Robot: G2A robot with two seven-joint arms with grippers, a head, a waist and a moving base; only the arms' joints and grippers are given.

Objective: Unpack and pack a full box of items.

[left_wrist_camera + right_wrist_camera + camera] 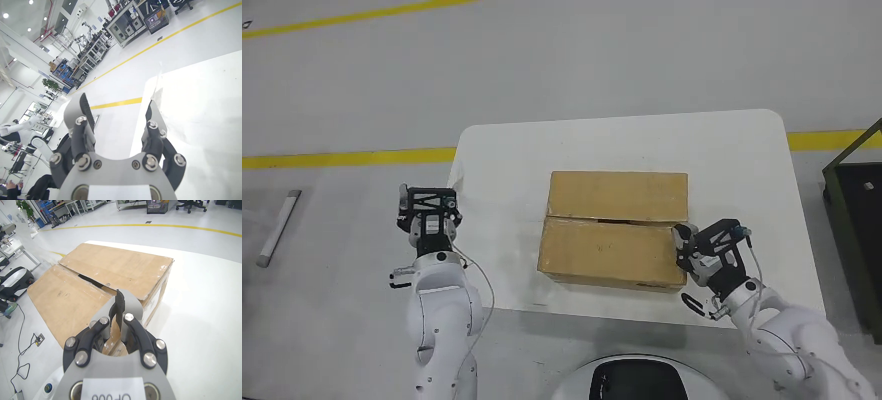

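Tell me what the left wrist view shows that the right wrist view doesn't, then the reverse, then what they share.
Left wrist view, not the right: the left gripper, open with nothing between its fingers, at the edge of the table.
Right wrist view, not the left: the box, flaps folded down with a dark gap along the seam, and the right gripper, shut, at the end of the box by that seam.
Both: the white table and the yellow floor line.
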